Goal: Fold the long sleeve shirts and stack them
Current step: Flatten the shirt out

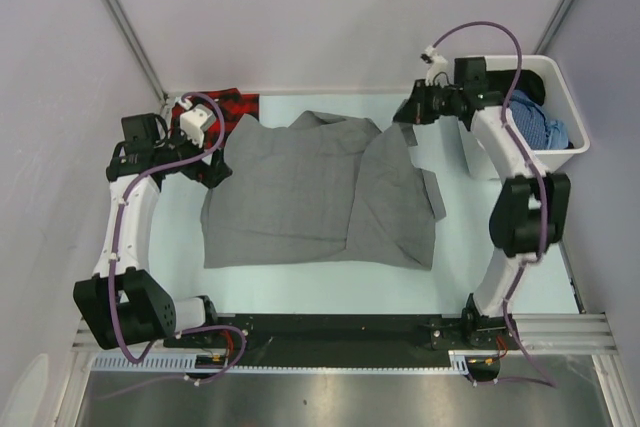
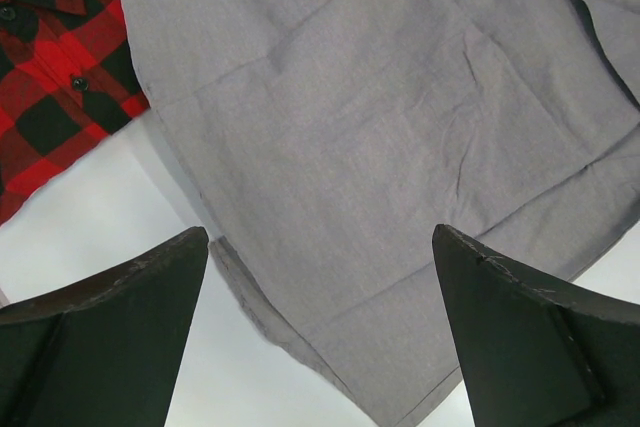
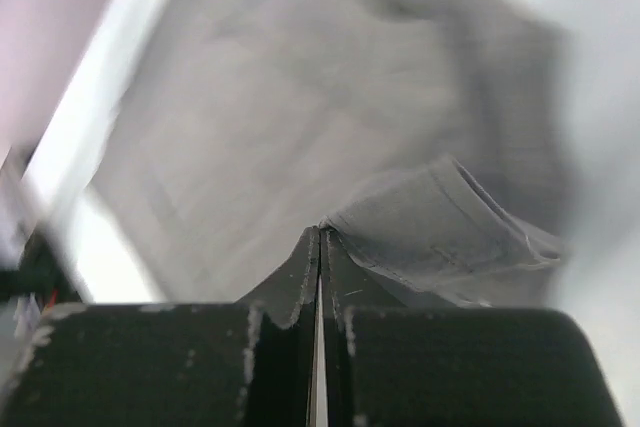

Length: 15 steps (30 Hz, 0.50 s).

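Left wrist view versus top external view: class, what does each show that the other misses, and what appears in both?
Only the left wrist: a black button on the plaid shirt, and the weave of the grey shirt under the open left tool. Only the top external: the white bin holding blue cloth, and the right tool at the grey shirt's far right edge. Both: the two shirts lying next to each other.

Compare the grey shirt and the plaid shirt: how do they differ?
Look: the grey shirt is plain; the plaid shirt is red-and-black checked.
Place: the grey shirt lies spread across the middle of the table; the plaid shirt sits at its far left corner.
Hold: the right gripper is shut on a fold of the grey shirt; nothing grips the plaid shirt.
Both lie on the table.
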Each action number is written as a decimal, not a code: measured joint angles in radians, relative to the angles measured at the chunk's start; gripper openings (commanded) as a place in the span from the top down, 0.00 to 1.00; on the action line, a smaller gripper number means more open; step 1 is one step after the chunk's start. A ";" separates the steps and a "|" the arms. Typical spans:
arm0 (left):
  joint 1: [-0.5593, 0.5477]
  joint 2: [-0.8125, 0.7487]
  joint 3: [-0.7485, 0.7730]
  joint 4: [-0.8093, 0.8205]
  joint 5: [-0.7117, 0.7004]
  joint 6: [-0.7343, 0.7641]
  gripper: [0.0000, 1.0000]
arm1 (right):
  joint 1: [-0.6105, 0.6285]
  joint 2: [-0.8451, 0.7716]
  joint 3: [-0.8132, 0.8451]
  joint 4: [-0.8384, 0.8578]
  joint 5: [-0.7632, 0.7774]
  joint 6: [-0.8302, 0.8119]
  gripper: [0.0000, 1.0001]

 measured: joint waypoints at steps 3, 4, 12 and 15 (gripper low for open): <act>0.000 0.000 0.002 0.000 0.011 0.001 0.00 | 0.118 -0.230 -0.139 -0.054 -0.046 -0.085 1.00; 0.000 0.000 0.002 0.000 0.015 0.002 0.01 | 0.159 -0.290 -0.180 -0.074 -0.058 -0.109 1.00; 0.000 -0.019 -0.023 0.012 0.042 0.008 0.01 | 0.557 -0.758 -0.536 -0.135 -0.041 -0.198 1.00; 0.000 -0.041 -0.048 0.013 0.048 0.007 0.01 | 0.684 -0.883 -0.560 -0.122 0.014 -0.238 1.00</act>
